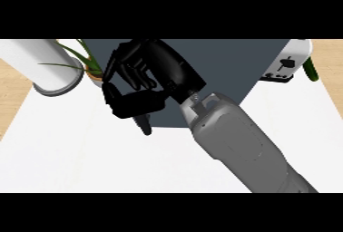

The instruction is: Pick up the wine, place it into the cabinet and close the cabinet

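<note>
Head view had the right hand point(150, 74) front and centre, its grey forearm point(244, 145) sweeping in from the lower right and stretching far across the white surface point(74, 149). And look at that hand: fingers curled, with nothing held. A dark, narrow tip, probably the end of the cabinet door's handle, poked out below the hand, pointing toward the near side. Behind the hand stood the dark grey cabinet point(234, 63), and the empty hand sat right at that cabinet's left near corner. Far left, a white cylinder point(40, 63) rose from the surface, a green potted plant point(87, 61) just beside it. Far right, a white toaster point(288, 63) sat next to the cabinet.
</note>
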